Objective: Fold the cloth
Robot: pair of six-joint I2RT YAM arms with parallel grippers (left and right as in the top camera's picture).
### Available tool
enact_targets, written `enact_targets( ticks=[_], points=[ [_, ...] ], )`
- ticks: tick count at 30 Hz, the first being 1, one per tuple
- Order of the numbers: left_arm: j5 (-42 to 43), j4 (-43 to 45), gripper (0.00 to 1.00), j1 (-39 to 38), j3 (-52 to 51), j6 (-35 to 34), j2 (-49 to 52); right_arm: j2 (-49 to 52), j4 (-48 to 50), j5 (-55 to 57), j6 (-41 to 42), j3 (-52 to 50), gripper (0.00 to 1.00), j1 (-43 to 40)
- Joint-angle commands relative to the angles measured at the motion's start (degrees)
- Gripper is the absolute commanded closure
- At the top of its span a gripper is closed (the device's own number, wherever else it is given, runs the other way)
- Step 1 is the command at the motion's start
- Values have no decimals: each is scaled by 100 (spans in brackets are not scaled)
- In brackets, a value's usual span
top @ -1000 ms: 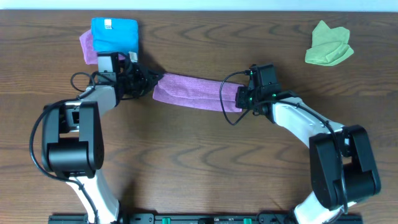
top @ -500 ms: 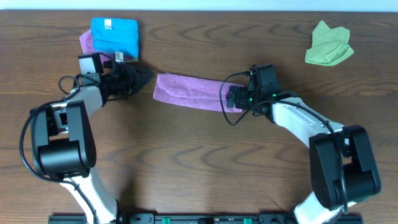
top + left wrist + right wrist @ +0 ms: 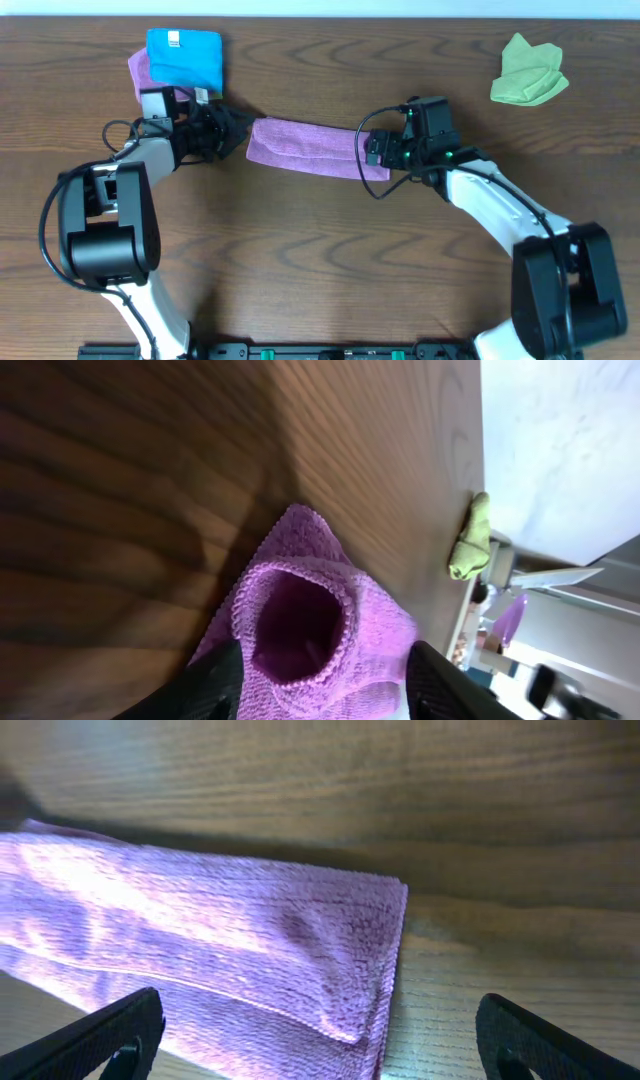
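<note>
- While both arms reach in from the near edge, the purple cloth [image 3: 305, 147] lies as a long folded strip across the middle of the table [image 3: 320, 260], its right end slanting a little nearer to the arm bases.
- At the strip's left end sits the left gripper [image 3: 236, 134], released. Its wrist view shows the fingers [image 3: 215, 680] spread either side of the looped, stitched edge.
- Over the right end hangs the right gripper [image 3: 372, 155], also released. Its fingers [image 3: 110, 1040] are wide apart, with the cloth's short square edge between them.
- Just behind the left gripper, a blue folded cloth [image 3: 185, 55] rests on another purple piece [image 3: 138, 75].
- Well apart at the far right corner lies a crumpled green cloth [image 3: 528, 72].
- Bare wood runs broad along the strip's near side.
</note>
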Motion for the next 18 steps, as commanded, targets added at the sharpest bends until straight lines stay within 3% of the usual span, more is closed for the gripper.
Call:
enact_targets(
  ticks=[1, 18],
  points=[
    [-236, -22, 45, -72, 129, 118, 70, -225, -9, -17, 83, 37, 1, 46],
    [-509, 310, 45, -448, 129, 81, 144, -306, -13, -22, 81, 37, 1, 46]
  ],
)
